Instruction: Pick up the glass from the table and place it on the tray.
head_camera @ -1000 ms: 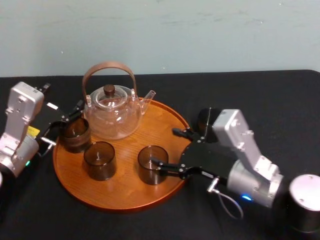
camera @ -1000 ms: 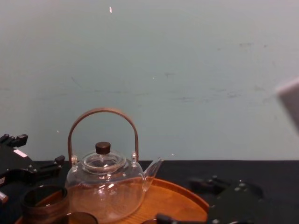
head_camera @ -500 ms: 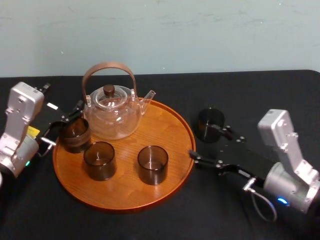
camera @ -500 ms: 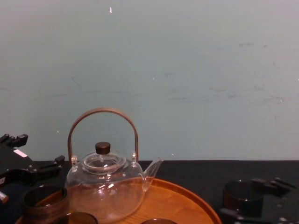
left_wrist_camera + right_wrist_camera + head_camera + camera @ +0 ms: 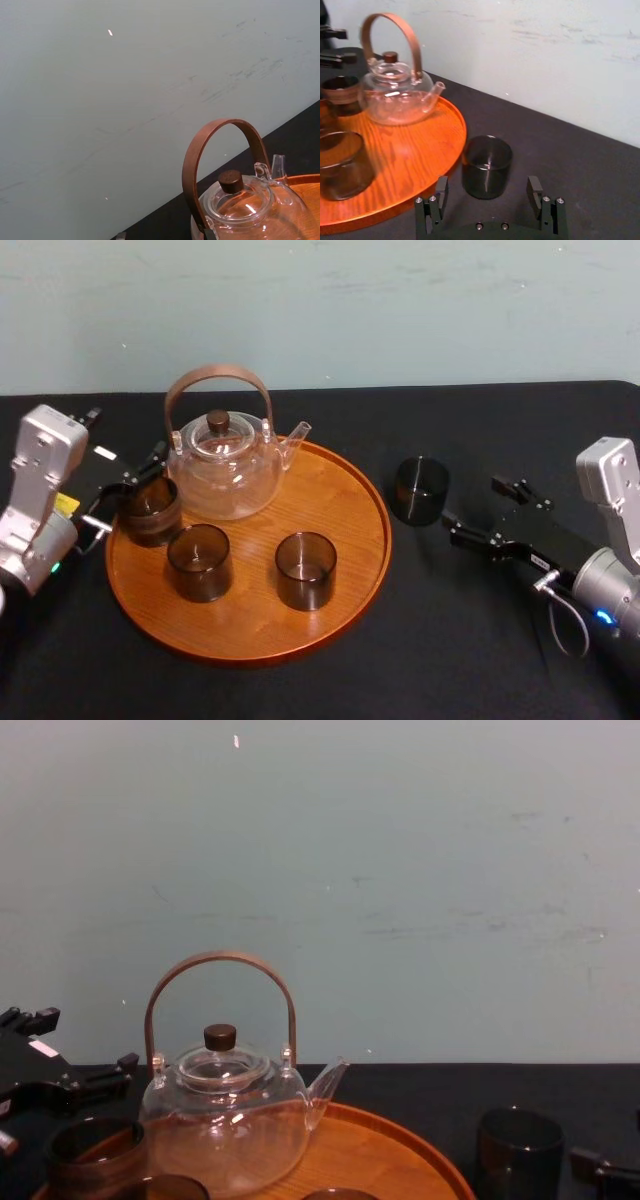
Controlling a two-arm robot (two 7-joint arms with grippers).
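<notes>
A dark glass (image 5: pixel 419 490) stands upright on the black table (image 5: pixel 500 420), just right of the round wooden tray (image 5: pixel 372 560). My right gripper (image 5: pixel 474 504) is open, low over the table a short way right of this glass and pointing at it. In the right wrist view the glass (image 5: pixel 487 166) stands just ahead of the gap between the spread fingertips (image 5: pixel 441 192), untouched. Three more dark glasses (image 5: pixel 305 568) and a glass teapot (image 5: pixel 225 465) stand on the tray. My left gripper (image 5: pixel 120 495) is open at the tray's far left, beside the back-left glass (image 5: pixel 152 508).
The teapot's tall brown handle (image 5: pixel 220 960) rises above the tray's back. The tray's raised rim (image 5: pixel 455 145) lies close to the table glass. Bare black cloth stretches to the right and front of the tray. A pale wall (image 5: pixel 400 870) stands behind the table.
My right gripper has drawn back off the tray to the right, leaving the front-right glass standing there, and now points at the glass on the table. The left arm has not moved.
</notes>
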